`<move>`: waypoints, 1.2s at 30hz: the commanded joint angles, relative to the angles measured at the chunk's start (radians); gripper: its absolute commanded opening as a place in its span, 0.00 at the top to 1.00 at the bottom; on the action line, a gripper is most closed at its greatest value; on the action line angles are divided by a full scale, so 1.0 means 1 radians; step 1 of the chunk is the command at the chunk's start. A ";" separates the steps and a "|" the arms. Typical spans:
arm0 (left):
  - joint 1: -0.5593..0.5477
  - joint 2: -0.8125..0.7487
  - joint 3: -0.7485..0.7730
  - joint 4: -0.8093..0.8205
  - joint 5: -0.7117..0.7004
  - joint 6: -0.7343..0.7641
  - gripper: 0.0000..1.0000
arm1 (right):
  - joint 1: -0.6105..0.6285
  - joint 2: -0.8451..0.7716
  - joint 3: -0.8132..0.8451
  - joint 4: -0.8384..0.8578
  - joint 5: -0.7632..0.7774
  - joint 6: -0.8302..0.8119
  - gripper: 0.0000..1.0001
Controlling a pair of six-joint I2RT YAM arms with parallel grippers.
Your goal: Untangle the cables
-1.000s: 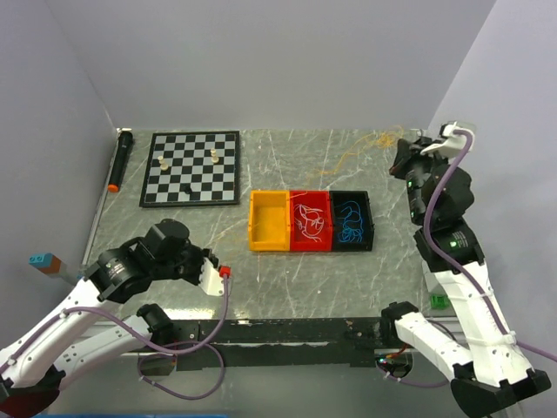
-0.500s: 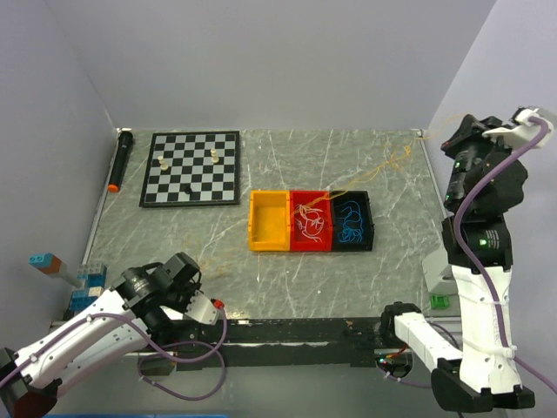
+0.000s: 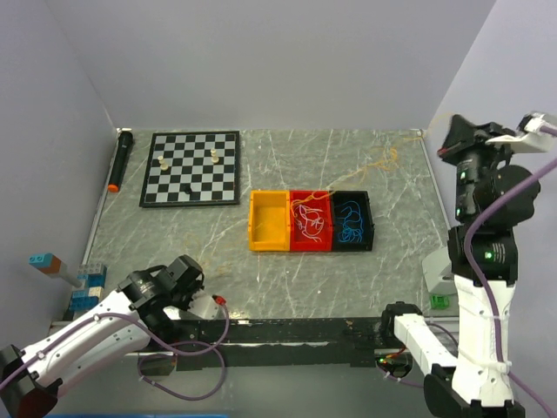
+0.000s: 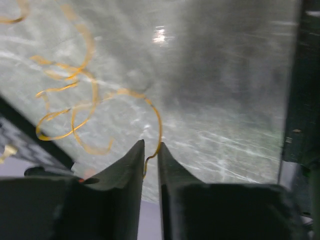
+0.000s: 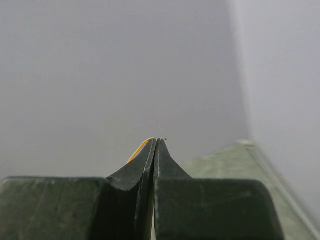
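The right arm's tapered black jaws pinch a thin, curly yellow cable (image 4: 160, 122).

Yellow cable (image 4: 125, 92) sprawls, seemingly slack; white cables (image 3: 309, 220), blue cables (image 3: 352, 222) coiled.

Quick count: three little bins (image 3: 268, 222), one chessboard (image 3: 191, 170) with what looks like four pieces (image 3: 213, 155), one yellow cable (image 4: 125, 91), one black stick (image 3: 118, 161).
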 commanded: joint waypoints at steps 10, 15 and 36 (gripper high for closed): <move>0.022 0.106 0.403 0.119 0.323 -0.307 0.04 | 0.028 -0.104 -0.287 0.481 -1.093 0.462 1.00; 0.023 0.104 0.498 0.201 0.432 -0.398 0.03 | 0.095 -0.099 -0.301 0.582 -1.164 0.538 1.00; 0.042 0.393 0.768 0.804 0.856 -1.044 0.08 | 0.534 0.023 -0.195 0.536 -1.080 0.379 1.00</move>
